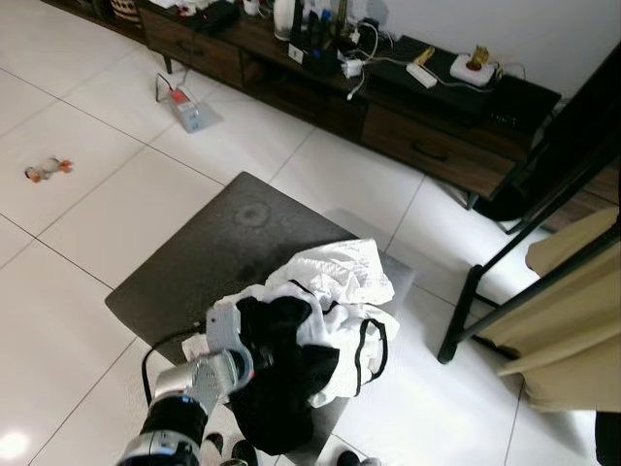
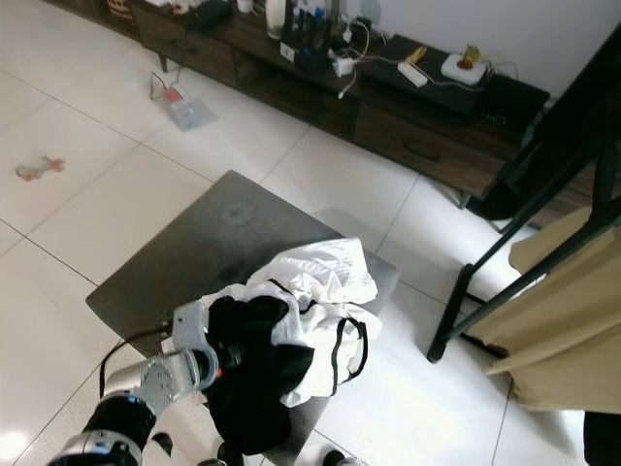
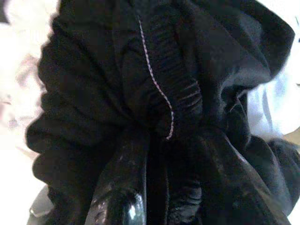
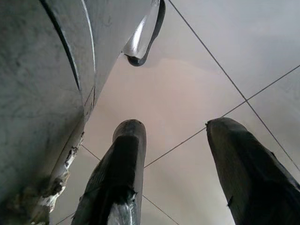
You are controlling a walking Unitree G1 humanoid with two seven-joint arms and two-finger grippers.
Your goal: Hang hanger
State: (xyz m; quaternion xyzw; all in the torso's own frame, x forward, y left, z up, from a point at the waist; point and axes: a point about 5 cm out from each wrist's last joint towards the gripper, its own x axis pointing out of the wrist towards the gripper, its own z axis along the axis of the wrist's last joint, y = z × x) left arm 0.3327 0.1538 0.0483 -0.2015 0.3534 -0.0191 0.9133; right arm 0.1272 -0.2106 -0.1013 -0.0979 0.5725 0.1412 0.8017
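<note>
The black garment (image 3: 154,93) is soft matt cloth with a gathered, ribbed band and a pale stitched seam; the white garment (image 1: 340,277) is thin crumpled fabric. The dark table (image 1: 213,252) looks matt and faintly mottled. The floor tiles (image 1: 87,194) are glossy white. The left gripper's fingers (image 3: 119,197) are shiny black plastic.

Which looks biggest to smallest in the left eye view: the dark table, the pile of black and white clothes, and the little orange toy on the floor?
1. Dark table, largest.
2. Pile of black and white clothes, where the left gripper is buried in the black fabric.
3. Orange toy, smallest by far, though it lies farther from the camera.
</note>
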